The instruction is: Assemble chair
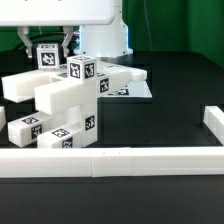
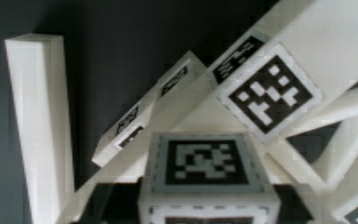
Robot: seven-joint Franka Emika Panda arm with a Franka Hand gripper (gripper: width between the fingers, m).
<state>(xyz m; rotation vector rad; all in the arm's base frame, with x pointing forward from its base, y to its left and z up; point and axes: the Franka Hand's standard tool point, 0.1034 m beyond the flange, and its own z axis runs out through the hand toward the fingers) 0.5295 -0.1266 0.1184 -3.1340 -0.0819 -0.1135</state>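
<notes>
The chair parts are chunky white pieces with black-and-white tags. Several of them lie piled (image 1: 70,100) at the exterior view's left, with a tagged block (image 1: 82,70) on top. My gripper (image 1: 52,45) hangs above the back of the pile, its dark fingers either side of a small tagged white part (image 1: 47,57). In the wrist view that tagged part (image 2: 202,160) fills the space between the jaws of my gripper (image 2: 202,203), which looks shut on it. Beyond it lie slanted white panels with tags (image 2: 265,85) and an upright white bar (image 2: 34,110).
The marker board (image 1: 128,91) lies flat behind the pile. The long low white border wall (image 1: 120,160) runs along the front and turns up at the exterior view's right (image 1: 213,120). The table is black.
</notes>
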